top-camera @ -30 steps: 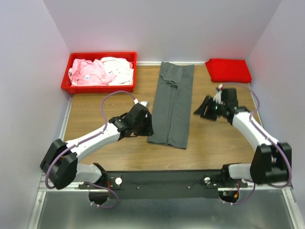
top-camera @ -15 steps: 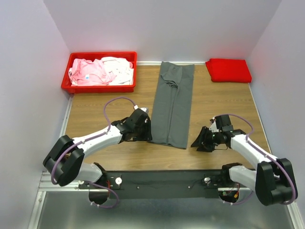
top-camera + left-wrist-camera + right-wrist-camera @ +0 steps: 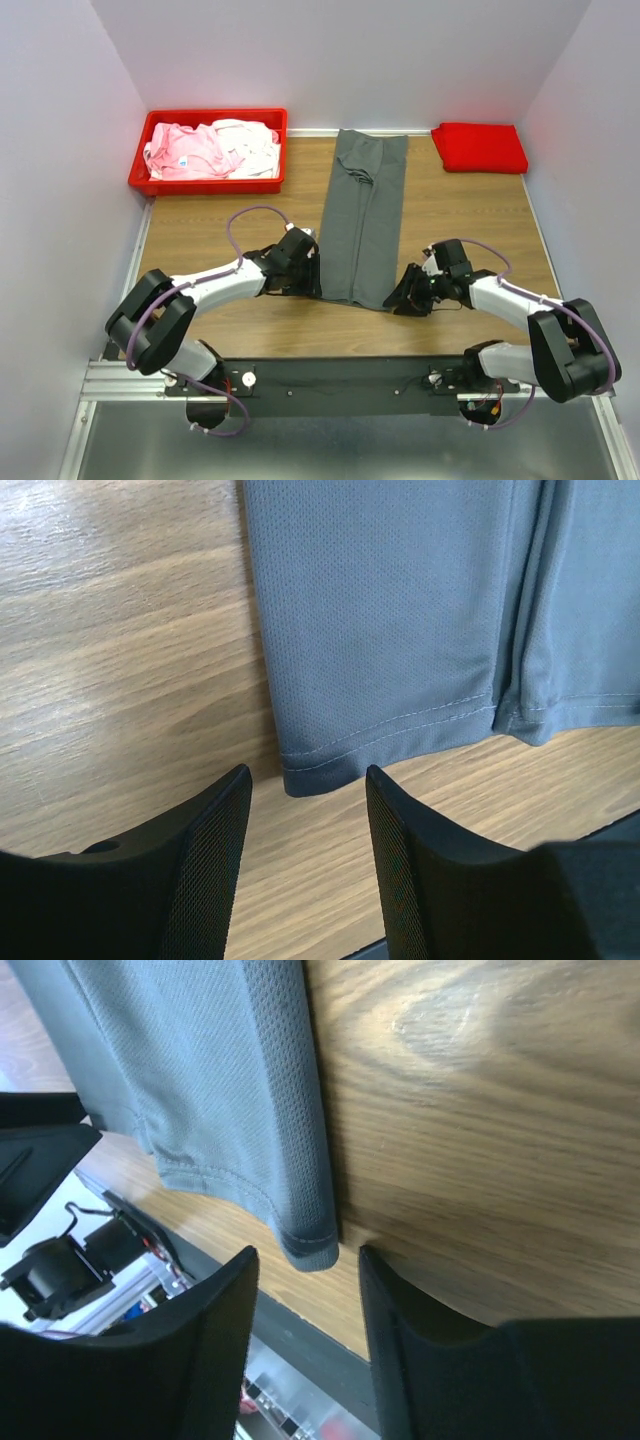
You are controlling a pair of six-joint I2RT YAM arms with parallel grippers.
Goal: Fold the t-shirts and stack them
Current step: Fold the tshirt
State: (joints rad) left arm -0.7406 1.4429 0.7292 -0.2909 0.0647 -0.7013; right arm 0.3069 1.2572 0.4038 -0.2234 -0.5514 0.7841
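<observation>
Down the middle of the wooden counter (image 3: 200, 235), from the far edge toward the near edge: dark grey t-shirt (image 3: 362, 215), already narrowed to a long strip with its sides turned in, hem (image 3: 390, 730) nearest the arms. Probably laid that way so the hem end can be carried up toward the collar for the crosswise fold.

Left gripper (image 3: 306, 278) low at the strip's near-left corner, fingers spread apart, nothing between them. In the left wrist view, corner of the hem just ahead of the gap, cloth flat on the wood, apparently untouched. Right gripper (image 3: 404, 300) mirrored at the near-right corner, likewise spread and empty. In the right wrist view, folded corner lying just in front of the gap. Set at matching corners, seemingly, to pinch both at once and lift the end evenly.

Elsewhere: bright red t-shirt (image 3: 480, 147), folded, in the far-right corner, well apart from the grey one and likely the start of the stack. Pale pink t-shirt (image 3: 185, 152) and white t-shirt (image 3: 250, 140) heaped in the red bin (image 3: 205, 186) at the far-left corner, not yet folded.
</observation>
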